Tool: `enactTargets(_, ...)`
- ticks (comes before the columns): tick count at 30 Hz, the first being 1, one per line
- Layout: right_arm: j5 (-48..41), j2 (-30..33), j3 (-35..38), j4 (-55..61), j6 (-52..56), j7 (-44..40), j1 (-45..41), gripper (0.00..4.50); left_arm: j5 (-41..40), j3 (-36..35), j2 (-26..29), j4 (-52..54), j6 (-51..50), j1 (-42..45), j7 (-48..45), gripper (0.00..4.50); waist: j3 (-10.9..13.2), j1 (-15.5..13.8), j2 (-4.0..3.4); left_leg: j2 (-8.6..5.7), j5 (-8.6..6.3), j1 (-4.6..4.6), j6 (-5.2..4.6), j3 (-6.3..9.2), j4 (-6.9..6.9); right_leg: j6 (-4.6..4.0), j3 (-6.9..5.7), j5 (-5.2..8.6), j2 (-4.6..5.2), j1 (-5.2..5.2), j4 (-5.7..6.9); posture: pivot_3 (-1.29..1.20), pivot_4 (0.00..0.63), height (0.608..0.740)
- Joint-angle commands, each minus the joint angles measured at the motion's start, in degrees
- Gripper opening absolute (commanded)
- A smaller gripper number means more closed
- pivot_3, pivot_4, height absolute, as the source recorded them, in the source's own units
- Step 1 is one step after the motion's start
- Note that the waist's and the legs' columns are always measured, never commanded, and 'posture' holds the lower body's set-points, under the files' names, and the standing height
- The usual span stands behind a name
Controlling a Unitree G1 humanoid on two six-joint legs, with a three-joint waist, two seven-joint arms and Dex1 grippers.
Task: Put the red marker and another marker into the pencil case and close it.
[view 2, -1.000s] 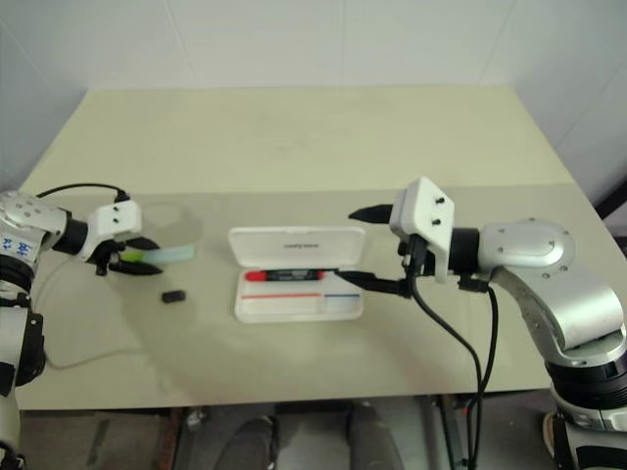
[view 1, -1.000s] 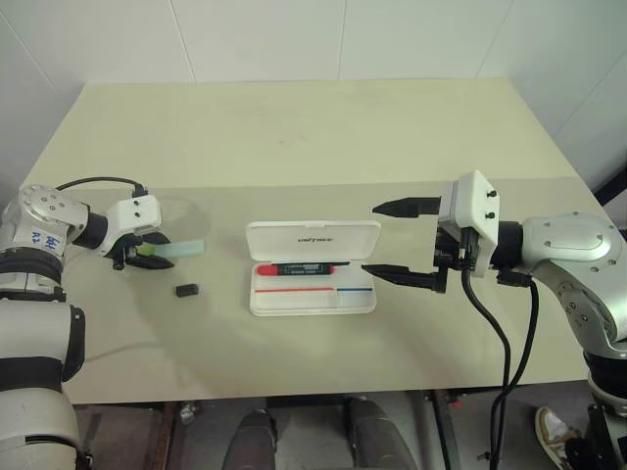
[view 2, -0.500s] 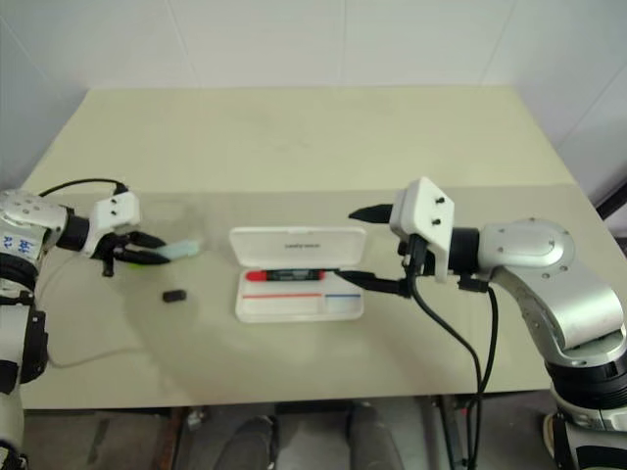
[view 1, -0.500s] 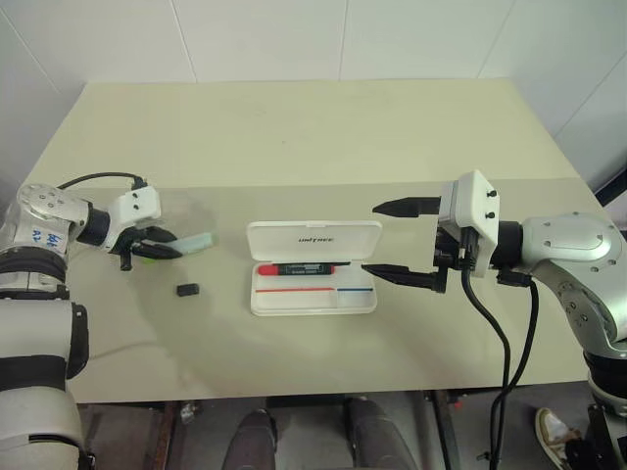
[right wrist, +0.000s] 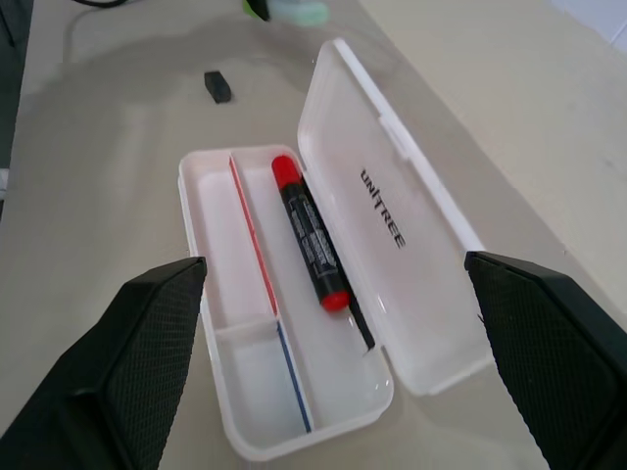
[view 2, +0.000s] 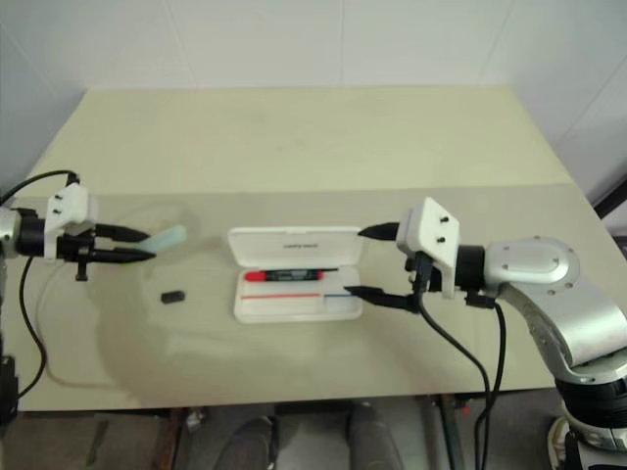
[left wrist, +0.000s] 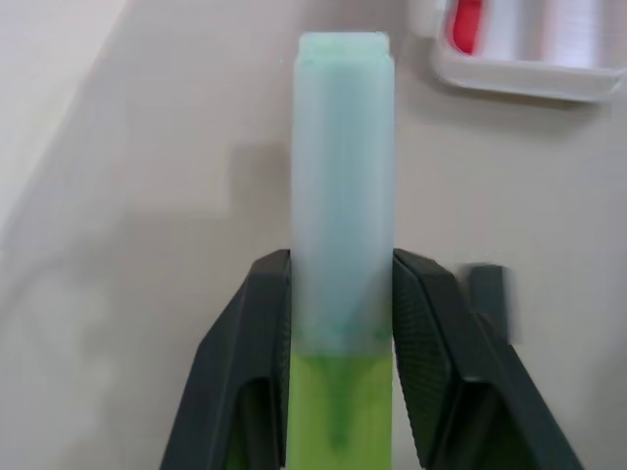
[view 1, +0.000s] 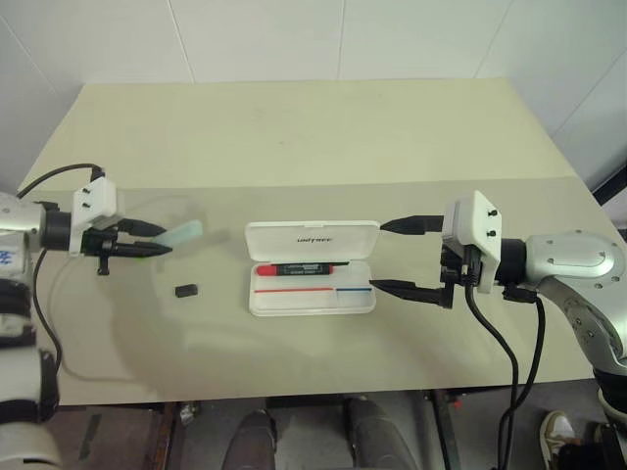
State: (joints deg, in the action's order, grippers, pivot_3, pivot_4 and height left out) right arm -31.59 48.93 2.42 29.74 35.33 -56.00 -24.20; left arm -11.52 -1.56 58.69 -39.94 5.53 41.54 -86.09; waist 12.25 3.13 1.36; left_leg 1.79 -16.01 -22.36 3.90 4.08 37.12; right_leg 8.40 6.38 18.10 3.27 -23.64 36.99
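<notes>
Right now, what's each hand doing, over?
Left gripper shut on green marker, held above the table. Right gripper open beside pencil case, lid up, red marker inside. Small black bit lies clear of the case.

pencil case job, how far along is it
Done: the red marker lies inside the open pencil case. In hand: the left gripper is shut on the mint-green marker, held above the table to the left of the case. Left: putting that marker in the case and closing the lid. The right gripper hangs open beside the case.

Lab test bench, bare beige table [view 1: 294, 127], white panelled walls [view 1: 255, 39]
</notes>
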Motion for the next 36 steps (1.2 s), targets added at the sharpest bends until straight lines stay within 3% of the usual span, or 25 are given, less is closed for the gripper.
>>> enactTargets(1, -0.77, 0.64, 1.71, 1.58, -0.96, -0.09, -0.2, 4.5, -7.81, -1.95, 4.91, 15.11, -8.95, -7.28, -6.41, 1.1, 0.0, 0.04, 0.0, 0.0, 0.0, 0.0, 0.0, 0.0, 0.0, 0.0, 0.01, 0.0, 0.0, 0.0, 0.0, 0.0, 0.15, 0.74)
enactTargets(9, -0.46, 0.28, 0.94, 0.98, -1.67, -0.26, -0.12, 4.5, -14.35, -1.74, 5.33, 33.01, -18.7, -14.66, -3.18, 1.1, 0.0, -0.19, 0.0, -0.01, 0.04, 0.08, -0.06, -0.01, 0.01, -0.02, -0.01, 0.0, 0.0, 0.1, 0.0, 0.0, 0.15, 0.74)
enactTargets(36, -1.64, 1.47, 4.88, 6.08, 0.24, 3.45, 6.61, 4.5, -14.35, 11.64, -3.51, 44.78, -26.47, -5.58, -2.55, 1.1, 0.0, -0.17, 0.01, -0.02, 0.04, 0.07, -0.07, -0.01, 0.01, -0.02, 0.02, 0.0, -0.04, 0.11, -0.07, 0.0, 0.15, 0.74)
